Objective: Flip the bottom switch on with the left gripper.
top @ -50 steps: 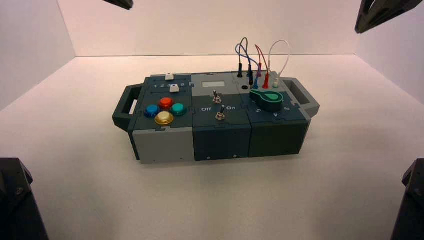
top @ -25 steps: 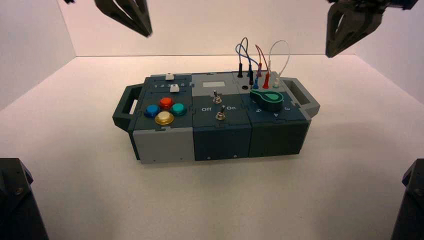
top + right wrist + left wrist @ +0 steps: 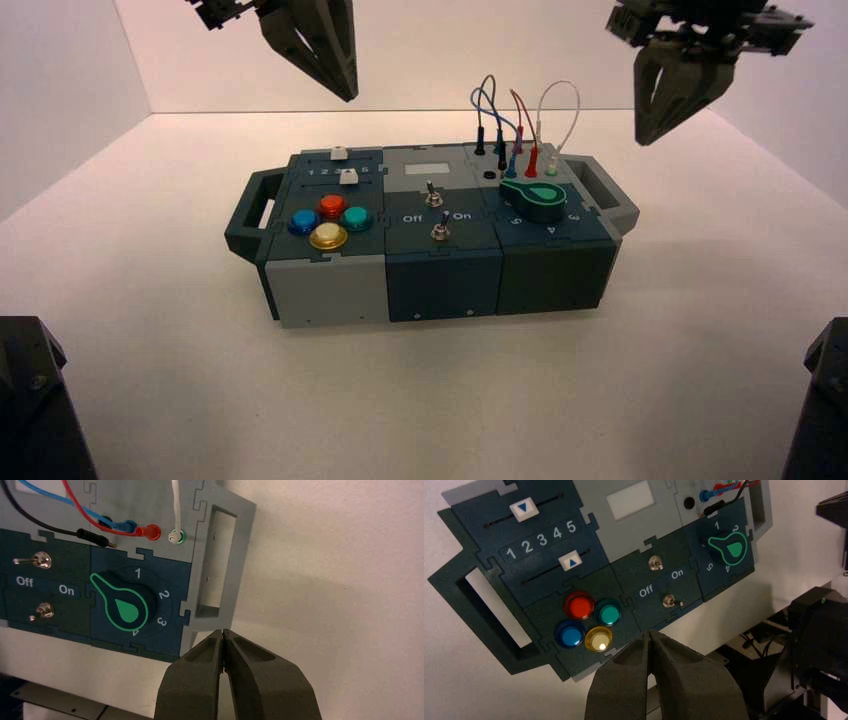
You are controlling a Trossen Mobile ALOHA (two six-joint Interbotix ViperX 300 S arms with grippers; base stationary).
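Observation:
The bottom switch [image 3: 439, 232] is a small metal toggle in the dark teal middle panel, on the front side of the "Off" and "On" lettering [image 3: 669, 600] [image 3: 44, 611]. Which way its lever leans is not plain. My left gripper [image 3: 347, 92] hangs high above the table behind the box's left end, shut, with nothing in it. In the left wrist view, its closed tips [image 3: 650, 634] sit over the box's front edge, beside the yellow button [image 3: 599, 639]. My right gripper [image 3: 645, 135] hangs shut above the right handle [image 3: 223, 631].
A twin toggle [image 3: 654, 563] stands behind the lettering. Four coloured buttons [image 3: 328, 221] and two sliders [image 3: 549, 535] fill the box's left part. The green knob [image 3: 541, 198] and plugged wires [image 3: 515, 125] are on the right. Black arm bases [image 3: 35, 400] fill the lower corners.
Both grippers have come down into the high view from its top edge. The left one has moved right and lower, the right one left and lower. The box is unchanged.

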